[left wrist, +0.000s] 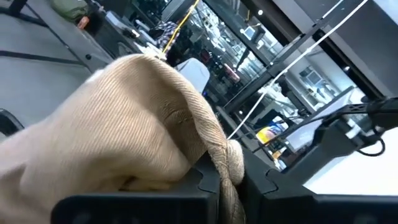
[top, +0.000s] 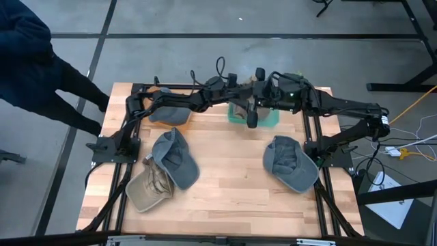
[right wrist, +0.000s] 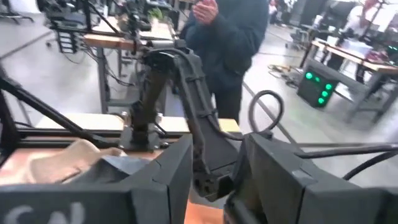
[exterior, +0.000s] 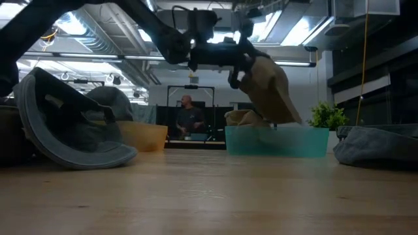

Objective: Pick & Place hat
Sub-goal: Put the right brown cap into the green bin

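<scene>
A tan corduroy hat [exterior: 271, 88] hangs from my left gripper [exterior: 236, 70] above a teal bin [exterior: 277, 140] at the table's far middle. In the left wrist view the hat [left wrist: 124, 137] fills the frame in front of my left gripper [left wrist: 233, 186], which is shut on it. My right gripper [right wrist: 214, 186] is open, close beside the left one over the bin [top: 270, 119], and touches nothing. Another tan piece shows inside the bin [exterior: 245, 117]. My left gripper pinches a bunched fold of the tan hat's cloth [left wrist: 225, 155] between its two fingers. The hat is lifted clear and hangs slanting below the fingers, its lower end [exterior: 284, 114] just above the bin's rim.
On the table lie a grey cap [top: 174, 158] resting partly on a tan cap [top: 149, 188] at the left, a grey cap [top: 291, 164] at the right, and another grey cap [top: 167, 115] under the left arm. A person stands beyond the far left corner [top: 27, 61].
</scene>
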Motion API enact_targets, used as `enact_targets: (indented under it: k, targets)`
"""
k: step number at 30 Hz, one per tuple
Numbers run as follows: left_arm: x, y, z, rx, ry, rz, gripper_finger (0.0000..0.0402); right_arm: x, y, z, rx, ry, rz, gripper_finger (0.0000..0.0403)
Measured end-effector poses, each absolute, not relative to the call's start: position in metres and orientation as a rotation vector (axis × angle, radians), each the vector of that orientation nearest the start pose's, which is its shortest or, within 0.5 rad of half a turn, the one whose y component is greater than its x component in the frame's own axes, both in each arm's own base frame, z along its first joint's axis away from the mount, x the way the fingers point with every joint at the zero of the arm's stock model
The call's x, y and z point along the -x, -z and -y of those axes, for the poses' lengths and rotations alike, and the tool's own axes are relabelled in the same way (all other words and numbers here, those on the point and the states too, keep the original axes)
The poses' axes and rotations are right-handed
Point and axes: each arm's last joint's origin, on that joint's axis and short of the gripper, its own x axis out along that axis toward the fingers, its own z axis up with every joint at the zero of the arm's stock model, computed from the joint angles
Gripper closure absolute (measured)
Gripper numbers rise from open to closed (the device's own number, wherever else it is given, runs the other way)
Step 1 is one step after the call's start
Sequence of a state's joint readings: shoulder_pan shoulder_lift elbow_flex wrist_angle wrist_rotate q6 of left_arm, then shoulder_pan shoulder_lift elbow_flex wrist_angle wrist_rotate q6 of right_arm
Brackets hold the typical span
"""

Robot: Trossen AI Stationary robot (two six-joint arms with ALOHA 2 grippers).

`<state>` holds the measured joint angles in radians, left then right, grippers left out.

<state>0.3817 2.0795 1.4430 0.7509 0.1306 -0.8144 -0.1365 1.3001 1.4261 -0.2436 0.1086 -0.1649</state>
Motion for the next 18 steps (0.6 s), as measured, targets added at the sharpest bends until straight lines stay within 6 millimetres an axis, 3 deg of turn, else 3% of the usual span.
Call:
enact_targets:
  k: [8, 18]
  targets:
    - [-0.463, -0.246, -0.18, 0.759, -0.16, 0.221, 0.0385, -0.274, -0.434, 0.059, 0.122, 0.23, -0.163, 0.0247]
    - [-0.468, -0.238, -0.183, 0.68, -0.221, 0.149, 0.0391, -0.273, -0.428, 0.07, 0.112, 0.259, -0.215, 0.0247]
